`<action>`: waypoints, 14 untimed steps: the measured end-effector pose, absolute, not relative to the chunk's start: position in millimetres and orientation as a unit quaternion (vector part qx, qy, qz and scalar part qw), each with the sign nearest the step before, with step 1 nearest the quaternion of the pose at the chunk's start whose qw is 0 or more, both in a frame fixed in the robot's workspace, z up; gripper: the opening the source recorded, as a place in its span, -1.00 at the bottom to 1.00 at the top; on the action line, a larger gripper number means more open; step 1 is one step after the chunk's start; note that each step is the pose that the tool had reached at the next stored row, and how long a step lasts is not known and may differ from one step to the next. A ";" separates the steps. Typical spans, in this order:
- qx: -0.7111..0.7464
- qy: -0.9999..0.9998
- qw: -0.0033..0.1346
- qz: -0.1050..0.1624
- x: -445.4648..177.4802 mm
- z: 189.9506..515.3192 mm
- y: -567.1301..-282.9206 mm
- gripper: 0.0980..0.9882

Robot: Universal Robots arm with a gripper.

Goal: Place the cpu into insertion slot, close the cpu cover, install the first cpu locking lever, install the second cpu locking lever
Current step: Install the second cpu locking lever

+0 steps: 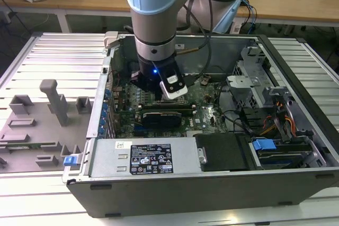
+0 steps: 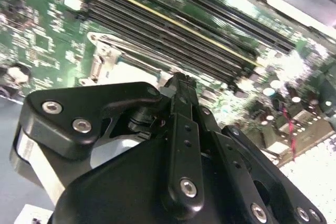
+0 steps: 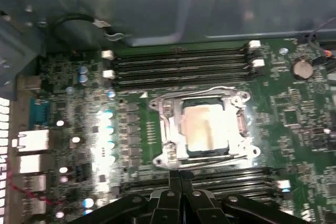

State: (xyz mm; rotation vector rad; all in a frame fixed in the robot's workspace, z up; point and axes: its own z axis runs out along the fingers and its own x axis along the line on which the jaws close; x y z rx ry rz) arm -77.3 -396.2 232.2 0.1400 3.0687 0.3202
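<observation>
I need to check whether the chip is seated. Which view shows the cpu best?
The first wrist view: the cpu lies face-on in the insertion slot, unobstructed. In the second wrist view the gripper covers most of the socket; in the exterior view the arm stands before it.

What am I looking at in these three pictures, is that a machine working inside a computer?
Yes. The exterior view shows a grey and pale blue robot arm reaching down into an open computer case lying on its side on a metal table. The other two pictures come from cameras riding near the arm's wrist. In the first wrist view you look onto the green motherboard: in the middle sits the cpu, a silver square chip, in its insertion slot, with the cpu cover closed around it. Long black memory slots run beside it. The black hand hangs close by with its tips together, holding nothing.
</observation>
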 end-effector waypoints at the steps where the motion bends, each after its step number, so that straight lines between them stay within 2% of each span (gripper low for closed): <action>1: 0.045 0.993 0.026 0.104 -68.3 232.1 -396.2 -0.98; 7: 0.045 0.994 0.024 0.096 -50.1 232.2 -385.9 -0.98; 14: 0.045 0.997 0.019 0.063 -46.3 232.2 -359.5 -0.98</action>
